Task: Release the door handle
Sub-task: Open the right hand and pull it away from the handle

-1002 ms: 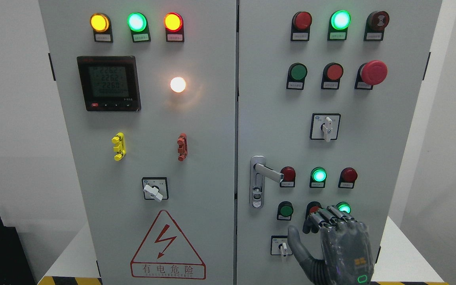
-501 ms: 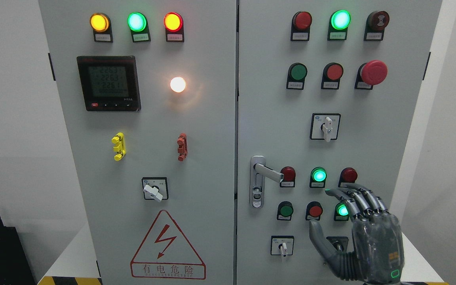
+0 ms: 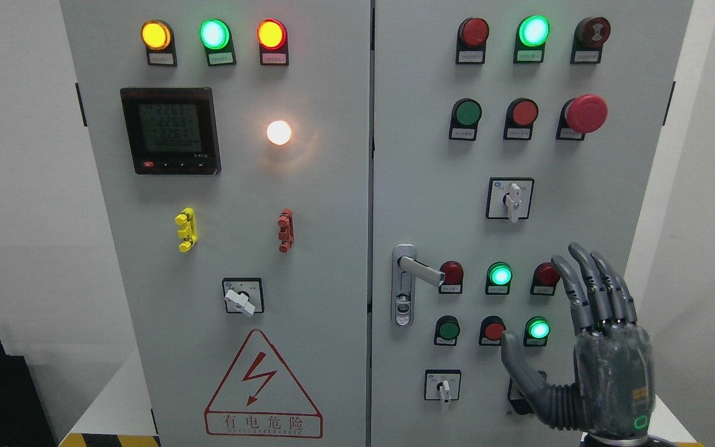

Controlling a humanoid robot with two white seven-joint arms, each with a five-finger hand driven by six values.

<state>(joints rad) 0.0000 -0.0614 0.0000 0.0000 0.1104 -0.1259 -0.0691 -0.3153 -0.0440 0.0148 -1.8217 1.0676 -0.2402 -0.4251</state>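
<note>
right hand (image 3: 599, 347): your fingers have uncurled and spread, empty, risen rightward along the cabinet's right door (image 3: 432, 186); door handle (image 3: 416, 273), by that door's left edge, stands free, so count the release done.

The door handle (image 3: 415, 276) is a silver metal lever type, mounted on the right-hand cabinet door close to its left edge, just right of the seam between the two doors. It sits at about mid-height of the visible panel. A tall, narrow backplate with rounded ends stands upright against the door. The lever arm springs from the upper part of the plate and extends to the right, sloping slightly downward, its tip ending just left of a red button. A round keyhole sits near the plate's lower end. Nothing touches the handle.
</note>
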